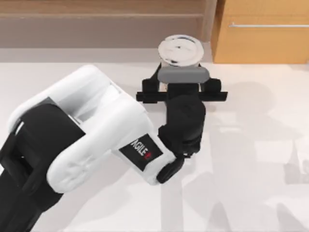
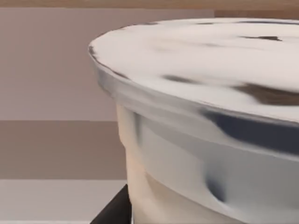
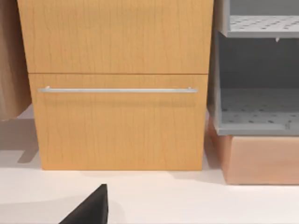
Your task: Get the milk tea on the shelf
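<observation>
You've got the left gripper [image 1: 179, 72] at the milk tea [image 1: 179, 50], near the back edge of the table [image 1: 251, 145]. Its fingers sit either side of the cup under the lid, but the grey cam housing covers them from above, so can't tell if they're clamped or just around it.

Left wrist view: cup lid [image 2: 210, 60] right up close, white dome w/ dark smudges, clear wall below, creamy beige drink [image 2: 154, 205] low in the cup. A black finger [image 2: 114, 210] shows beside the cup's lower wall; contact not clear.

Cup upright, lid on. It's just in front of the shelf [image 1: 96, 29], whose brown boards run along the back, left of centre. Can't tell from above if the cup base is on the table or lifted.

The orange-wood cabinet [image 1: 263, 38] w/ metal bar handle [image 1: 268, 25] sits just right of the cup.

Left arm [image 1: 87, 130] reaches in from the lower left, white shell over black links.

Right wrist view faces the cabinet front [image 3: 117, 116]; grey perforated rack [image 3: 254, 107] beside it. One black fingertip [image 3: 91, 207] of the right gripper shows low over the table, jaw state not readable.
</observation>
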Controlling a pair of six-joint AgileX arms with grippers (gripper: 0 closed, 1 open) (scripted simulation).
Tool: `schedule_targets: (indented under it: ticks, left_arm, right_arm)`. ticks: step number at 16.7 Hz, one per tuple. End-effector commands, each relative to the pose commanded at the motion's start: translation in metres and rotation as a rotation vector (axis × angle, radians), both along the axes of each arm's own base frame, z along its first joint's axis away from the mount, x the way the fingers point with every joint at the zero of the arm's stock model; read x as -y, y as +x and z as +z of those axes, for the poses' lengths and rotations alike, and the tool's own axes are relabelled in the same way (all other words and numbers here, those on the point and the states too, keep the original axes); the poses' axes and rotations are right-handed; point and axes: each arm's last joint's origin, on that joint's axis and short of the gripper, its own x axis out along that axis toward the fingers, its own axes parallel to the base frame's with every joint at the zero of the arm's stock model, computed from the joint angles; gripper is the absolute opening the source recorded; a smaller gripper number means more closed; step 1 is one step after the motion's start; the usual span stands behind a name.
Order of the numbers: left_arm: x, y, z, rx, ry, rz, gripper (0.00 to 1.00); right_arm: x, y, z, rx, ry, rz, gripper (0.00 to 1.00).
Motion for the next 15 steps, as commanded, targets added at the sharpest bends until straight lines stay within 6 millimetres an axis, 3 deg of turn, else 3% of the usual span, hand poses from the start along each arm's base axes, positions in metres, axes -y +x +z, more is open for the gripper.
schedule_targets:
  ticks: [13, 15]
  left_arm:
    - [0.001, -0.001, 0.010, 0.001, 0.002, -0.003, 0.00]
    - [0.005, 0.002, 0.026, 0.034, -0.036, -0.013, 0.00]
  right_arm:
    - [0.000, 0.000, 0.000, 0.000, 0.000, 0.000, 1.00]
    - [0.000, 0.000, 0.000, 0.000, 0.000, 0.000, 1.00]
